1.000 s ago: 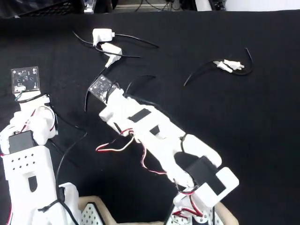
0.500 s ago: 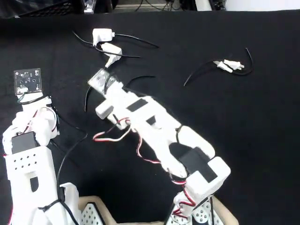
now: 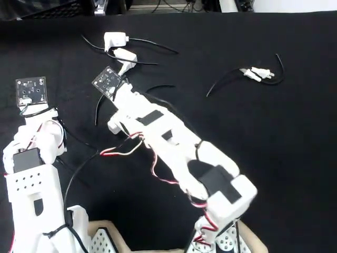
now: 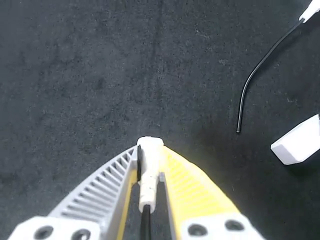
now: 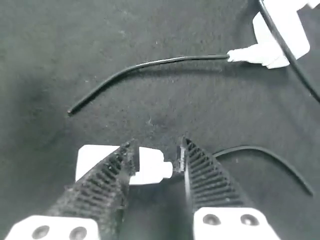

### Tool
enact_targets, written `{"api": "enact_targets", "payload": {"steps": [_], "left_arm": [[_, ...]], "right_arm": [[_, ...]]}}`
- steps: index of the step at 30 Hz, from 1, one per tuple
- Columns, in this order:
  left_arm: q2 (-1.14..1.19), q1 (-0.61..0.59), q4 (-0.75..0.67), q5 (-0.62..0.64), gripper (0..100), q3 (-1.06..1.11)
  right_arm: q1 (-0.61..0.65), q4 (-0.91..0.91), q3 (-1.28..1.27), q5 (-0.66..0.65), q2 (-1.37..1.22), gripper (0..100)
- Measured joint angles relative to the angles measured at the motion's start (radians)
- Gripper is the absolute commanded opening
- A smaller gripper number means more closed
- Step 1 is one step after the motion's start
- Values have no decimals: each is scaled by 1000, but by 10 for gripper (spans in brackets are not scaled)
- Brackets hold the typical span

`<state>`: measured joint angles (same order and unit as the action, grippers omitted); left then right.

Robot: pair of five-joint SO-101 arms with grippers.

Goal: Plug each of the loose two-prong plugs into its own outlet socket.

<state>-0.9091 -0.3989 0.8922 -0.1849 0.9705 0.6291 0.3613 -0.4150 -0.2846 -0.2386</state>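
Left tool (image 4: pixel 150 145) clamped on corded plug (image 4: pixel 150 167) at tabletop's (image 3: pixel 263 132) 9 o'clock, right tool (image 5: pixel 156 144) part open over white plug (image 5: pixel 150 169) near 10 o'clock

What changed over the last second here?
The right gripper pushed farther out across the table, closing on the far plug. The left gripper kept the cabled plug clamped and barely shifted; the far plug and the side plug lay unmoved.
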Motion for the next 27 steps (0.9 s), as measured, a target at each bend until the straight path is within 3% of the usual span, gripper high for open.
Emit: {"api": "enact_targets", "payload": {"steps": [10,18,27], "left_arm": [[0,0,-8,0,29,3],[0,0,-48,0,29,28],[0,0,-48,0,29,28]], "right_arm": [[-2,252,196,3,-98,141],[-2,471,118,2,2,141],[0,397,52,-14,87,141]]}}
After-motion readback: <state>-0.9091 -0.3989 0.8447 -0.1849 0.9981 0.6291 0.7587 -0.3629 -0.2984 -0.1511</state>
